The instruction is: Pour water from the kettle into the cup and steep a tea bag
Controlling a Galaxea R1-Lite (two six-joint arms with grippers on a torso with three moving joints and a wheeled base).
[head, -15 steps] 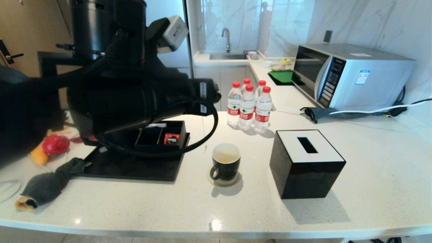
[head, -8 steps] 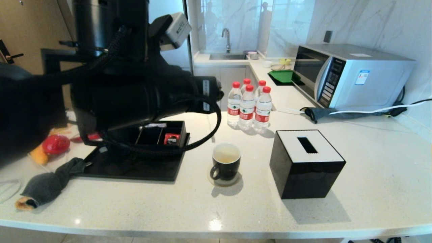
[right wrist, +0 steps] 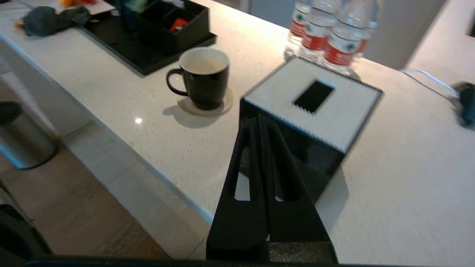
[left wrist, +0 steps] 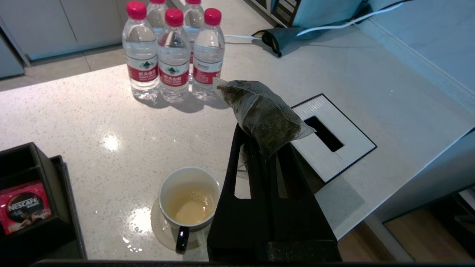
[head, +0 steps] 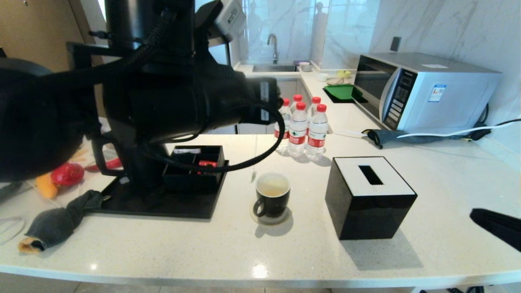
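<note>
Head view: the left gripper hangs high above the cup, which sits on the speckled bench holding pale water.

Left wrist view: jaws pinched shut on the soft mesh tea bag, poised for lowering.

Right wrist view: the right gripper is closed, empty, beside the glossy tissue box.

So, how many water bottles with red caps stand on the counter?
5 bottles, clustered behind the cup: three in a front row, two behind them. More may be hidden.
</note>
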